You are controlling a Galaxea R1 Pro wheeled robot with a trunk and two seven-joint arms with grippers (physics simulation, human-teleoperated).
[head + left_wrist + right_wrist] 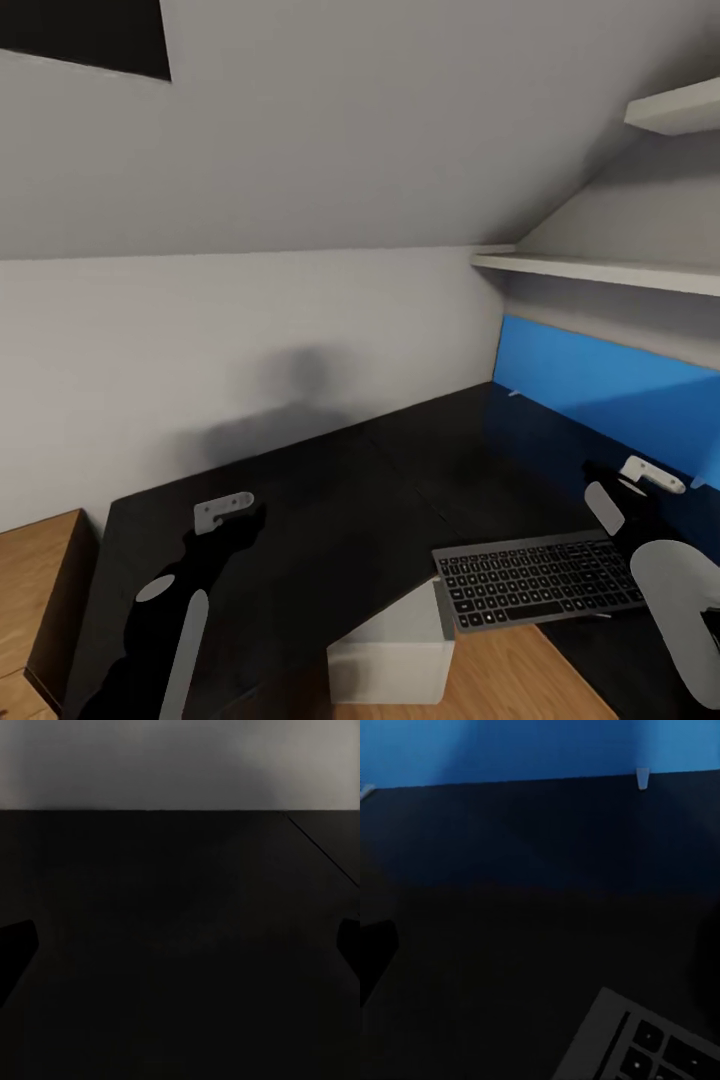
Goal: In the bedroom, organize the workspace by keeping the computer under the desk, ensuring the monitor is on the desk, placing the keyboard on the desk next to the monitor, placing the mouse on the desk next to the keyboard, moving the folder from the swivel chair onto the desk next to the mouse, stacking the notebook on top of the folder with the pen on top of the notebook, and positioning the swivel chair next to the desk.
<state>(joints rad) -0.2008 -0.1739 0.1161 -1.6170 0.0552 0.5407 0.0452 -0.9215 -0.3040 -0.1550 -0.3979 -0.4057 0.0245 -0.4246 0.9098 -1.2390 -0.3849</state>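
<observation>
The keyboard [540,592] lies flat on the glossy black desk [400,470] at about five o'clock in the head view, its front edge at the desk's inner rim. The computer [392,655] stands on the wooden floor [520,680] at six o'clock, tucked partly under the desk. The right gripper [640,478] hovers just beyond the keyboard, near the blue panel [610,385]. The left gripper [228,508] hangs over bare desktop at eight o'clock. Both grippers' fingers are spread wide apart, holding nothing.

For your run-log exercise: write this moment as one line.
keyboard: on desk front edge | computer: under desk | left gripper: open, empty | right gripper: open, empty
</observation>
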